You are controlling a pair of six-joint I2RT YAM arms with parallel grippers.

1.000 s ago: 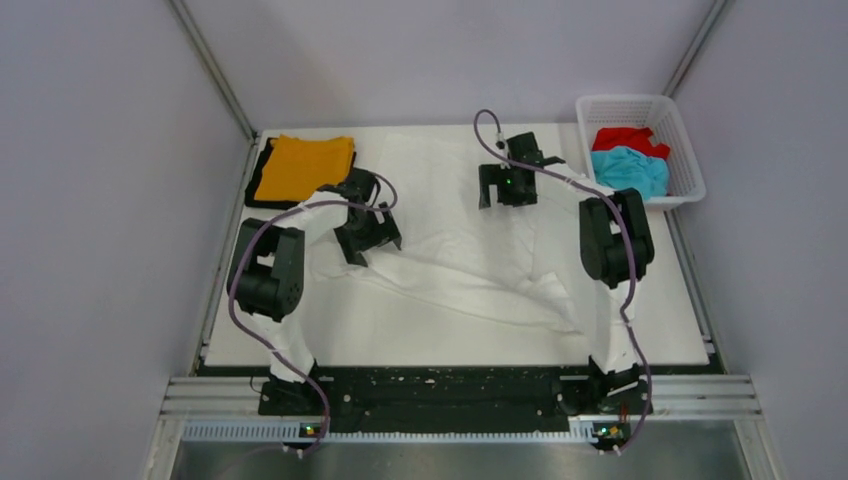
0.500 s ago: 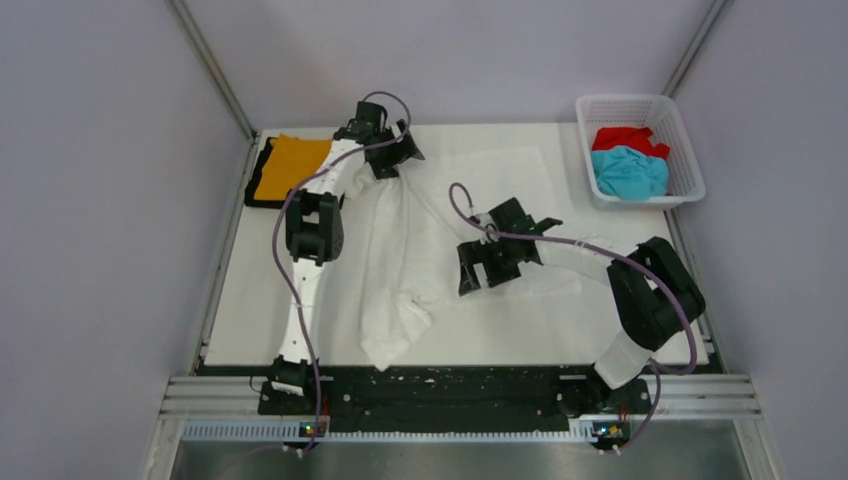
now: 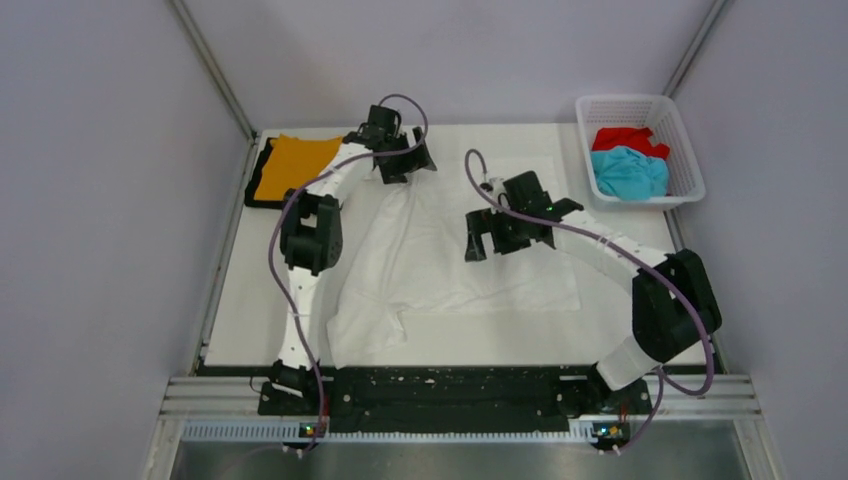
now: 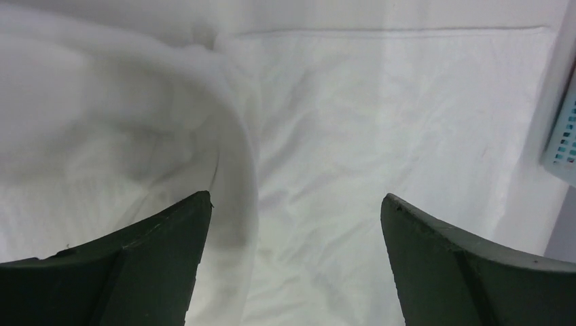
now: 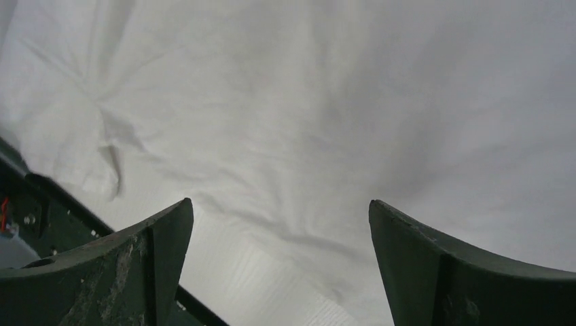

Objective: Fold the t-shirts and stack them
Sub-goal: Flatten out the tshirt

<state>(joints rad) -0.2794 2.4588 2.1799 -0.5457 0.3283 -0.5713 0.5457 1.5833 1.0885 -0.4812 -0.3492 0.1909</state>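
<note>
The white t-shirt [image 3: 450, 265] lies rumpled across the middle of the table, one corner near the front edge. My left gripper [image 3: 407, 165] hovers open over its far edge; in the left wrist view [image 4: 295, 197] white cloth [image 4: 339, 136] lies between the jaws and a raised fold sits by the left finger. My right gripper [image 3: 487, 243] is open above the shirt's middle; the right wrist view [image 5: 280, 202] shows wrinkled white cloth [image 5: 306, 102] under it. The orange shirt [image 3: 292, 162] lies folded on the black shirt [image 3: 257, 196] at the far left. The red shirt [image 3: 625, 137] and teal shirt [image 3: 628, 171] are in the basket.
The white lattice basket [image 3: 687, 160] stands at the far right corner; its edge shows in the left wrist view [image 4: 562, 136]. Grey walls enclose the table on three sides. The black front rail [image 3: 450, 385] carries both arm bases and shows in the right wrist view [image 5: 41, 197].
The white shirt has spread wider to the right and lies flatter. My left gripper shifted slightly right at the far edge. My right gripper moved a little farther from the front.
</note>
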